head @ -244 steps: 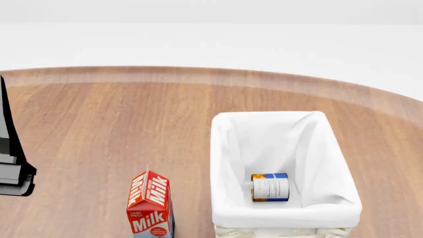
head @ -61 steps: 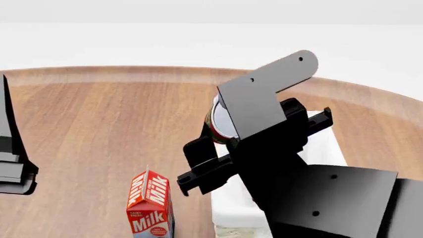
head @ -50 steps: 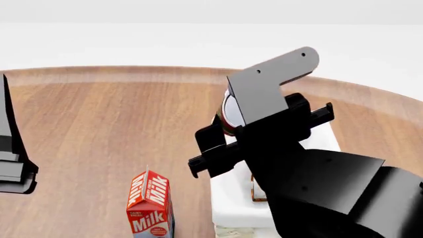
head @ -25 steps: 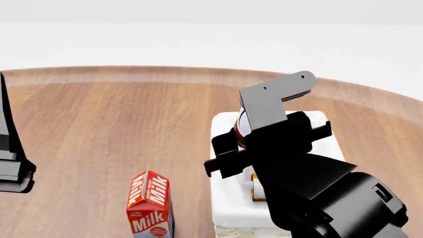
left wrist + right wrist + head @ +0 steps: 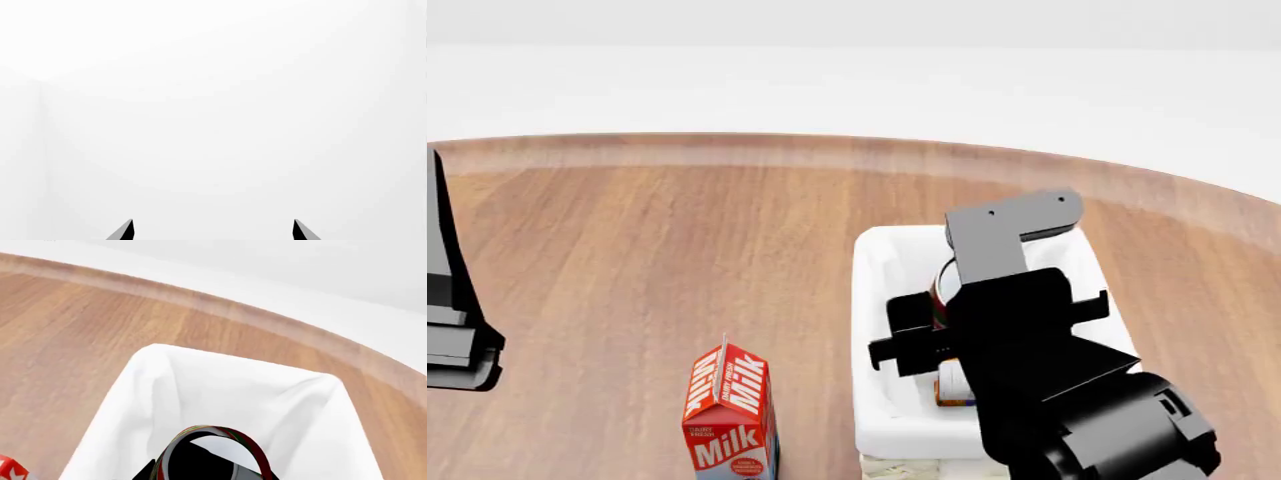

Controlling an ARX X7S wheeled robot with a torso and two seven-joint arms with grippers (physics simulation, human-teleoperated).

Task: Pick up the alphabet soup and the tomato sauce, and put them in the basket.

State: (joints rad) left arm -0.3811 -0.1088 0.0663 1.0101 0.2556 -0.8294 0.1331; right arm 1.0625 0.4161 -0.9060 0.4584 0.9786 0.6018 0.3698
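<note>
Wood table | milk carton beside basket | right hand clamps tomato sauce | left hand parted, empty

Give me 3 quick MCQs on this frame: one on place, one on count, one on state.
1. Where is the tomato sauce?
A. on the table beside the milk
B. held over the open basket
C. lying on the basket floor

2. How many cans show in the head view?
A. one
B. two
C. three

3. What is the right tool doing?
A. open and empty
B. shut on the tomato sauce
C. shut on the milk carton

Key:
1 B: the red and green can sits in the tool above the basket lining, as the right wrist view also shows.
2 B: the tomato sauce in the tool, plus the soup peeking out under the arm inside the basket.
3 B: its fingers clamp the can, while the milk stands untouched on the table.
</note>
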